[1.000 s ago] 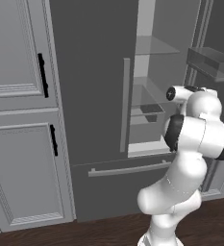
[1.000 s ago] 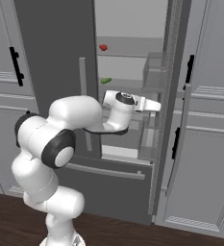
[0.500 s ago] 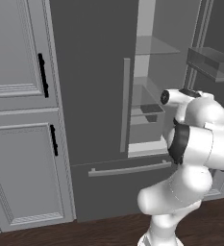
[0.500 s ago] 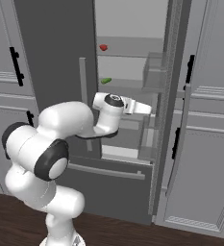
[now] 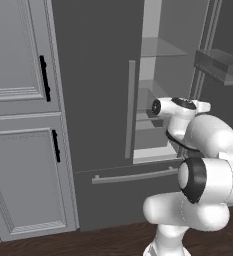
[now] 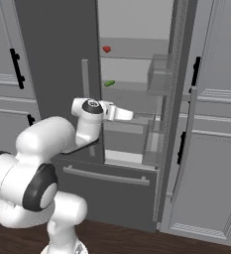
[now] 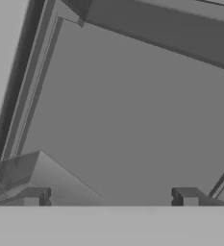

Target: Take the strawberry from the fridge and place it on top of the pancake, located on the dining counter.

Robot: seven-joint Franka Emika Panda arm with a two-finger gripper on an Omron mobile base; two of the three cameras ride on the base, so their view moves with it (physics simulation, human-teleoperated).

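The fridge (image 6: 57,49) stands with its left door shut and its right door swung open. On an upper glass shelf inside lies the tiny red strawberry (image 6: 106,48). My gripper (image 6: 131,116) is in front of the opening at mid height, below the strawberry and a little to its right. It is open, and the hand view has its two dark fingertips (image 7: 34,196) set wide apart with nothing between them, facing the inner side of the open door. From the left, the shut door (image 5: 93,75) hides the strawberry. The pancake and the dining counter are out of view.
A small green oblong item (image 6: 109,83) lies on the shelf below the strawberry. The open door's bins (image 6: 159,74) jut out close to my hand on the right. Light grey panelled cabinets (image 5: 18,125) with black handles flank the fridge. The bottom drawer bar (image 6: 107,176) runs below.
The arm has folded lower and carried the hand leftward, away from the open door. The gripper has stayed open. The fridge and the items inside have not moved.
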